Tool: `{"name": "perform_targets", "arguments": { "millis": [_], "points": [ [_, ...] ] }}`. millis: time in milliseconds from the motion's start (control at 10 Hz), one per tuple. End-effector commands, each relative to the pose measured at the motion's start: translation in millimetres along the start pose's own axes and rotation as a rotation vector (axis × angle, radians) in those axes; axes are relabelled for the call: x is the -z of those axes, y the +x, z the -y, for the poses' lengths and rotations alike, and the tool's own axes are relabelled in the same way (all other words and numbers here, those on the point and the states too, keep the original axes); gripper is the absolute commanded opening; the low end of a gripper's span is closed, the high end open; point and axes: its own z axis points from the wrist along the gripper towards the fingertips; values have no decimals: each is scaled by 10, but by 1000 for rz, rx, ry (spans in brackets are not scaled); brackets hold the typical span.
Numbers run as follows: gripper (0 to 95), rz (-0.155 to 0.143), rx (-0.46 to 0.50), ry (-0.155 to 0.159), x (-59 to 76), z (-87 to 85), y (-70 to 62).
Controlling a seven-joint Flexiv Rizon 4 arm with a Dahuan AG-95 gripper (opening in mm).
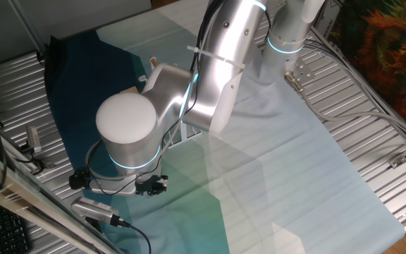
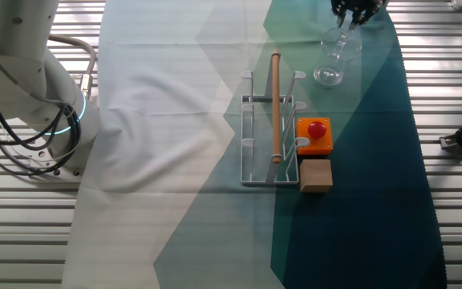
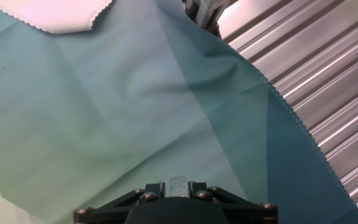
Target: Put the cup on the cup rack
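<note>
The cup (image 2: 333, 58), a small clear glass mug, hangs tilted at the far edge of the cloth, its base toward the rack. My gripper (image 2: 349, 18) is beside its body and shut on its handle. In the hand view a sliver of clear glass (image 3: 178, 182) shows between the closed fingers. Whether the cup's base touches the cloth I cannot tell. The cup rack (image 2: 251, 143), a white frame with thin pegs, stands near the middle of the cloth, well apart from the cup. In the one fixed view the arm hides the cup.
A wooden rod (image 2: 276, 104) lies lengthwise across the rack. An orange box with a red button (image 2: 314, 135) and a wooden block (image 2: 315, 175) sit right beside the rack. Ribbed metal table (image 2: 447, 209) borders the cloth, with cables and clamps at the edges.
</note>
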Motion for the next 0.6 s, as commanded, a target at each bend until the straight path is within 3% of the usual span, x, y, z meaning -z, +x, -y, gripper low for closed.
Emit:
{"name": "perform_targets", "arguments": {
  "millis": [100,600],
  "points": [
    [190,-1,0,6,-2,0,-4],
    [190,-5,5,6,-3,0,-3]
  ]
}}
